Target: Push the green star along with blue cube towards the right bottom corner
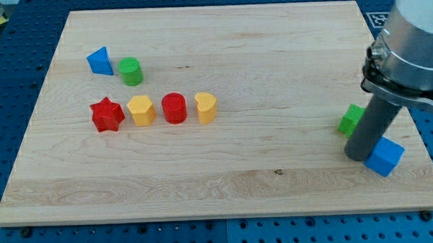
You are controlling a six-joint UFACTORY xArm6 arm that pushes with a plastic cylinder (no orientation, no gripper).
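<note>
You have no fingers on this arm, so there is nothing spread or pinched to report; the rod ends in my tip, which sits on the bench near the view's right edge, pressed in between the two task blocks. The green star lies just above and to the left of the tip, partly hidden behind the rod, so you cannot tell its full outline; the blue cube sits just to the tip's right, touching or nearly touching the rod, close to the view's bottom right corner.

Judging from this, the pair is already most of the way there; the risk now is in the last push. The tip stands between the blocks rather than behind both; a drive toward the corner would likely carry the cube alone and leave the star behind. The cube is near the bench's right edge; too long a stroke could tip it off. The rod also hides the star, so a glancing contact may spin it away unseen.

The blue triangular block, green cylinder, red star, yellow hexagonal block, red cylinder and yellow heart lie well apart at the view's left; they are in no danger.
</note>
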